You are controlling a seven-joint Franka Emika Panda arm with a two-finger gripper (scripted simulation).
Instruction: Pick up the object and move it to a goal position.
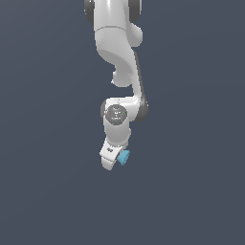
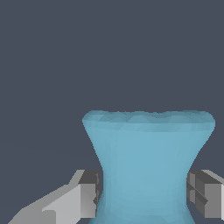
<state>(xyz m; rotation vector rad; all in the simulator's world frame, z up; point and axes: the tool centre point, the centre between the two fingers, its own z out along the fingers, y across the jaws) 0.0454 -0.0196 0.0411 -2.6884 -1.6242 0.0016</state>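
The object (image 2: 146, 157) is a light-blue spool with a narrow waist and flared ends. In the wrist view it fills the space between my two grey fingers (image 2: 87, 194), which press on its waist from both sides. My gripper (image 2: 144, 196) is shut on it. In the exterior view only a small cyan part of the object (image 1: 125, 157) shows beside the white hand of my gripper (image 1: 118, 160), at the low end of the arm. The fingers themselves are hidden there.
The surroundings are a plain dark grey-blue surface in both views. The white arm (image 1: 119, 57) reaches down from the top of the exterior view. No goal marker or other object shows.
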